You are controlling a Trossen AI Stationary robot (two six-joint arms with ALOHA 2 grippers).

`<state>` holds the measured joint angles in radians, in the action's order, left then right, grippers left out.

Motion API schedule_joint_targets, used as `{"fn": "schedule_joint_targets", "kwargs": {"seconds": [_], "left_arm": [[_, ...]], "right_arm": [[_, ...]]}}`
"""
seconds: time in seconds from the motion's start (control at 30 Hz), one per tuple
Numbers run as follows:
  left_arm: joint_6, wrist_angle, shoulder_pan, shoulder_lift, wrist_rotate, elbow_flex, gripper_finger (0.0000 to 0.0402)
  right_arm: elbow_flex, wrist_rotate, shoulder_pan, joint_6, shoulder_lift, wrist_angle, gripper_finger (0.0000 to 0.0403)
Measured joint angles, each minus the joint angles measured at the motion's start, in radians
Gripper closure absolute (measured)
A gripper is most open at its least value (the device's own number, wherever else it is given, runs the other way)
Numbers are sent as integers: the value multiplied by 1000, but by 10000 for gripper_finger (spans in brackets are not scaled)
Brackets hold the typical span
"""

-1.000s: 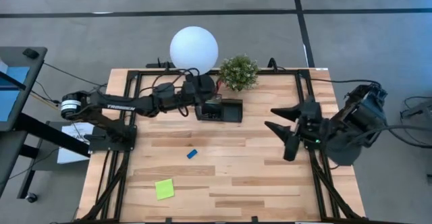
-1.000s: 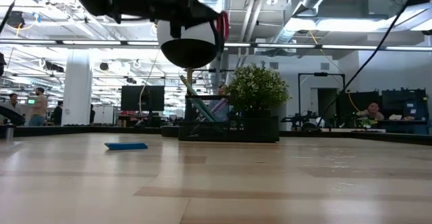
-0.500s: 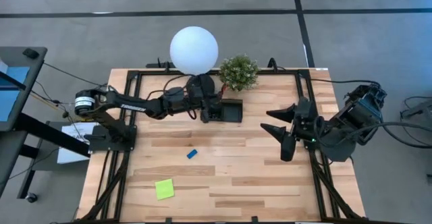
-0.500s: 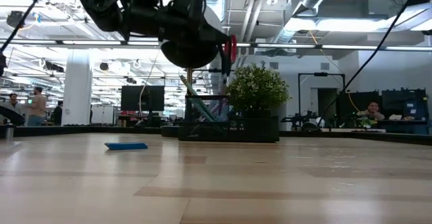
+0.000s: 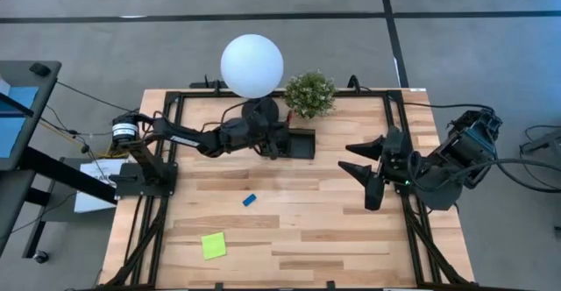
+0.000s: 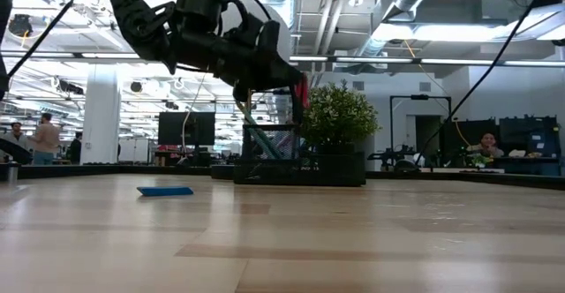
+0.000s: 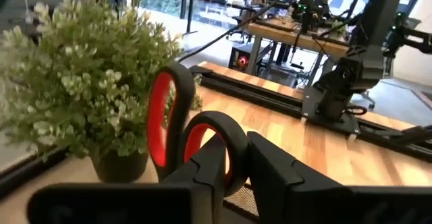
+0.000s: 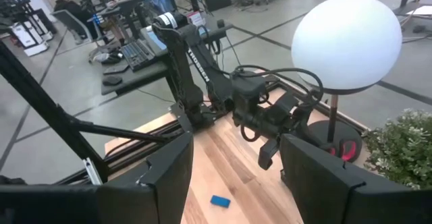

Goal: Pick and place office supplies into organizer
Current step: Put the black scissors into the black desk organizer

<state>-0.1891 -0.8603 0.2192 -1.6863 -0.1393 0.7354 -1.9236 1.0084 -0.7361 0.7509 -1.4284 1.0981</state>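
My left gripper (image 5: 277,141) reaches level over the black organizer (image 5: 300,144) at the table's far side, shut on the red-handled scissors (image 7: 169,126). In the low view the scissors' red handle (image 6: 303,93) shows above the organizer's mesh cup (image 6: 269,147), which holds pens. A blue eraser (image 5: 249,200) lies flat mid-table, and a lime-green sticky pad (image 5: 213,245) lies nearer the front. My right gripper (image 5: 359,173) waits open and raised at the table's right. My left gripper pinches the scissors by the nearer handle loop (image 7: 214,135) between its two fingers (image 7: 270,166). The fingers come level from the table's left. The loops stand upright past the fingertips, clear of the table. The gripper hides the blades.
A lamp with a white globe (image 5: 252,65) and a potted plant (image 5: 310,93) stand close behind the organizer. Black rails run along the table's edges. Bare wood lies between the eraser and my right gripper.
My left gripper has gone down and toward the table's right, over the organizer, carrying the scissors with it. In the low view the red handle now sits much lower, just above the mesh cup.
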Motion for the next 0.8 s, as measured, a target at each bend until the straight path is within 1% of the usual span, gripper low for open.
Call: {"fn": "schedule_joint_targets", "kwargs": {"seconds": [0.1,0.17,0.5,0.67,0.8], "left_arm": [[-31,48,-3,-2,-8,0,330],[-50,44,-3,-3,-8,-1,323],[-188,27,-8,-1,-3,9,316],[-160,26,-34,40,4,40,316],[-97,48,-50,113,-20,46,316]], "right_arm": [[0,-12,0,0,0,0,187],[0,-16,0,0,0,0,187],[0,-16,0,0,0,-1,187],[0,-48,-3,0,0,-26,187],[0,-78,-3,0,0,-34,187]]}}
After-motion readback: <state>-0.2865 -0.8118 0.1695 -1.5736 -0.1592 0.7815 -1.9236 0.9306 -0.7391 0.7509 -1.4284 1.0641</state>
